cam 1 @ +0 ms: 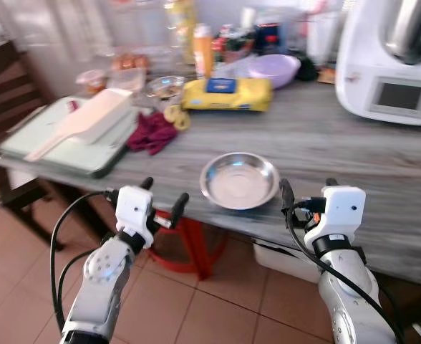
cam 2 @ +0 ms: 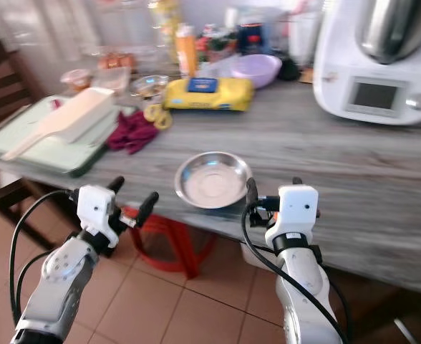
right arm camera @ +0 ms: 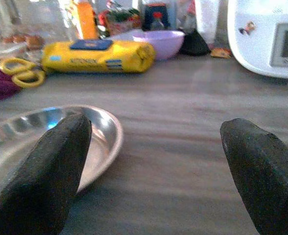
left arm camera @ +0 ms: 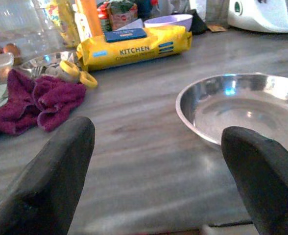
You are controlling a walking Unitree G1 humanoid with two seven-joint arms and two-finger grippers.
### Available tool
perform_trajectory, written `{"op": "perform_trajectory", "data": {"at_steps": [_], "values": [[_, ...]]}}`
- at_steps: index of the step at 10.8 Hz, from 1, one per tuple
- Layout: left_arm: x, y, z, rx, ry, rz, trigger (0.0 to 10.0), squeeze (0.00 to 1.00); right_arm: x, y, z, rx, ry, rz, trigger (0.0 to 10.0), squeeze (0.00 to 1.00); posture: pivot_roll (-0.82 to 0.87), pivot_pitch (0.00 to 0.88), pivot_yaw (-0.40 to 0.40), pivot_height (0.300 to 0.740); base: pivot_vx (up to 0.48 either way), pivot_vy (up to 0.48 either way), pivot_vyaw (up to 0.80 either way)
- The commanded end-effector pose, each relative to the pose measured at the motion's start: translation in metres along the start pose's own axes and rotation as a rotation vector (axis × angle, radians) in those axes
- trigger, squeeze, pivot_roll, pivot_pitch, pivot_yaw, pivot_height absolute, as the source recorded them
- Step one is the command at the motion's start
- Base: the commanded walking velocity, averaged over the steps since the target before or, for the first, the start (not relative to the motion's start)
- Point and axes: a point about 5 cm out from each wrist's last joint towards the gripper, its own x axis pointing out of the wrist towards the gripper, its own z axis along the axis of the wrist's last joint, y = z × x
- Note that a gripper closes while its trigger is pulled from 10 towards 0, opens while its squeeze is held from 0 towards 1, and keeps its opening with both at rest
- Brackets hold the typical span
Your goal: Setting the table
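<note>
Here, a long grey wood-grain table (cam 1: 354, 154) stands on a terracotta tiled floor (cam 1: 218, 301), with a red stool (cam 1: 189, 240) under its near edge. A shallow round steel bowl (cam 1: 239, 179), empty, sits close to that edge. Farther back lie a yellow pack of kitchen wipes (cam 1: 226, 94), a crumpled maroon cloth (cam 1: 152, 132) beside yellow-handled scissors (cam 1: 177, 116), and a pale green tray (cam 1: 67, 136) bearing a cream plastic scoop (cam 1: 81, 123). A lilac plastic bowl (cam 1: 273, 69) sits behind the wipes; its contents cannot be made out. A white kitchen machine (cam 1: 393, 64) is cut off at the frame's right. The bottles and jars along the far edge are blurred. The left gripper (cam 1: 162, 197) hovers before the table edge, left of the steel bowl, fingers spread wide, gripping nothing. The right gripper (cam 1: 307, 190) hovers just right of the bowl, likewise wide apart and empty
</note>
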Motion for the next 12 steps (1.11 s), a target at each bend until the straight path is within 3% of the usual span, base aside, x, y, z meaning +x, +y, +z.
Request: {"op": "perform_trajectory", "data": {"at_steps": [1,7,12], "values": [[0.000,0.005,-0.003,0.018,0.030,0.043,10.0,0.00,-0.001,0.002,0.002,0.008,-0.001,0.004,10.0,0.00,-0.14,0.044,0.124,0.740,0.000,0.000,-0.78],[0.004,0.003,-0.003,0.081,0.038,0.134,10.0,0.00,0.002,-0.002,-0.002,0.053,0.021,-0.030,10.0,0.00,-0.12,0.046,0.114,0.740,0.000,0.000,-0.74],[0.003,-0.003,-0.009,0.052,0.066,0.164,10.0,0.00,-0.005,-0.003,-0.011,0.075,0.061,-0.057,10.0,0.00,-0.11,0.017,0.094,0.740,0.000,0.000,0.00]]}}
